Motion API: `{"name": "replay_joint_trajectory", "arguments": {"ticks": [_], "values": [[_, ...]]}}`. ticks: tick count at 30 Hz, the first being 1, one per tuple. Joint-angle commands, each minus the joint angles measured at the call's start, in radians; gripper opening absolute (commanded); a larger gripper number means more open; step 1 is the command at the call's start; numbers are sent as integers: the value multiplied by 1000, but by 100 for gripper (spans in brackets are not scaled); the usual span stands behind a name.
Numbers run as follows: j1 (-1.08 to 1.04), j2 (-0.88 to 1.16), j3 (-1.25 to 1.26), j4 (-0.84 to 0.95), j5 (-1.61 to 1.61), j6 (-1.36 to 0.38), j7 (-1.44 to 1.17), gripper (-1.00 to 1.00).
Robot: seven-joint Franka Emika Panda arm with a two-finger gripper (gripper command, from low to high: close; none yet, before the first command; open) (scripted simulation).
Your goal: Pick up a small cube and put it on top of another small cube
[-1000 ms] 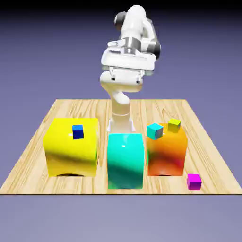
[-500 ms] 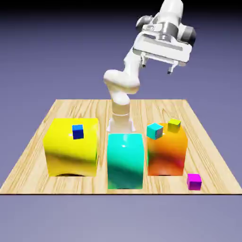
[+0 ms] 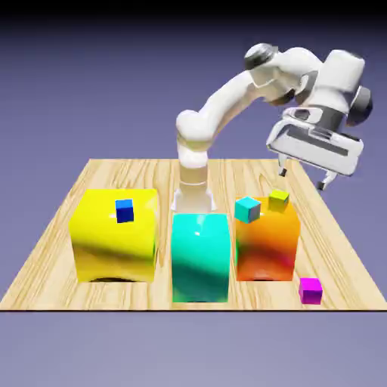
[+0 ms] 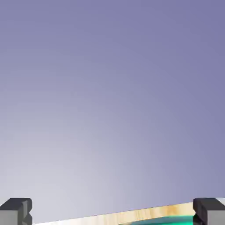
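Observation:
The tiny magenta small cube [image 3: 310, 290] lies on the wooden table [image 3: 45, 249] near its front right corner in the exterior view. On top of the big yellow block [image 3: 115, 234] at the exterior view's left sits the tiny dark blue cube [image 3: 125, 211]. My gripper [image 3: 304, 178] hangs open and empty in the air above the table's right side, well above the magenta cube. In the hand view the gripper [image 4: 112, 212] shows wide-apart fingertips [image 4: 16, 211] with only backdrop, a strip of table edge [image 4: 132, 215] and a sliver of teal between them.
A big teal block [image 3: 199, 255] stands in the middle and a big orange block [image 3: 266, 238] to its right. A small cyan cube [image 3: 247, 208] and a small yellow-green cube [image 3: 278, 199] rest on the orange block, just below my gripper.
The arm has swung from above the table's middle toward the exterior view's right and come lower. The jaws stayed open. No cube has moved.

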State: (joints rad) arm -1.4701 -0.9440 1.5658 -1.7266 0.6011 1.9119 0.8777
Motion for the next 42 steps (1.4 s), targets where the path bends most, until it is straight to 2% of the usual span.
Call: {"name": "replay_joint_trajectory", "arguments": {"ticks": [1, 22, 27, 28, 33, 42], "values": [[-34, -9, 36, 25, 14, -26, 3, 0], [-744, -188, 787, 544, 302, -565, 69, 0], [-674, -212, 810, 404, 337, -442, 21, 0], [-674, -212, 810, 404, 337, -442, 21, -100], [-741, -187, 782, 540, 302, -562, 73, -100], [-527, -107, 456, 272, 335, -367, 361, -100]]}}
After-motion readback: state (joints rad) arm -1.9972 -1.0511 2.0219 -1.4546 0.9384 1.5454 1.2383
